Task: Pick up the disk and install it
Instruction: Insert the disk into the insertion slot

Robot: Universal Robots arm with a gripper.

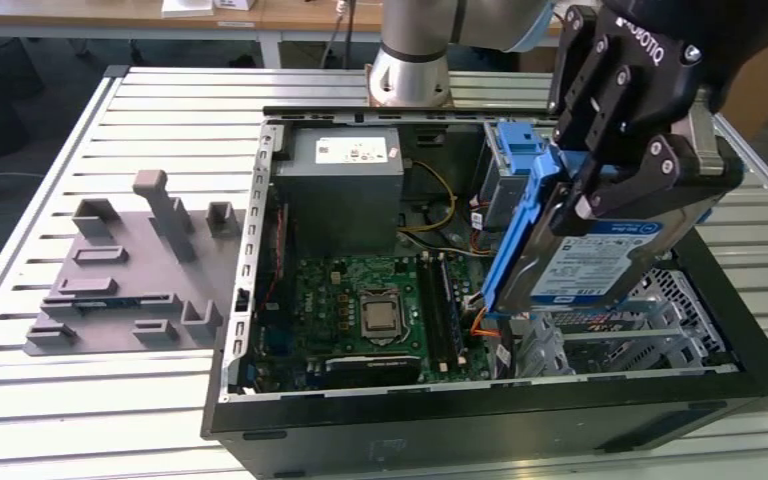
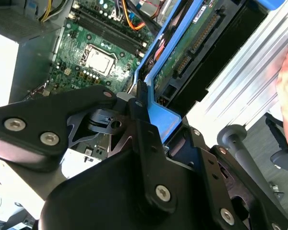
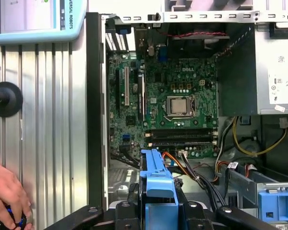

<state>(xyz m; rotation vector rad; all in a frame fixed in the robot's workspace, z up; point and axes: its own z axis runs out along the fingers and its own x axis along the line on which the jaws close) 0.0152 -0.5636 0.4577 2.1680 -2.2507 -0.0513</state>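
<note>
Tool grips flat, blue-bracketed metal disk.

The flat silver hard drive is being edged by a blue plastic bracket. It is being marked by a white-and-blue label.

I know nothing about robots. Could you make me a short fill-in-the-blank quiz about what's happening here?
1. The gripper clamps the disk, which has a bracket along its edge coloured ____.
2. The disk hangs tilted over the open computer case, whose circuit board is coloured ____.
3. The grey stand sits on the table outside the case, on the exterior view's ____.

Missing words: blue; green; left.
</note>
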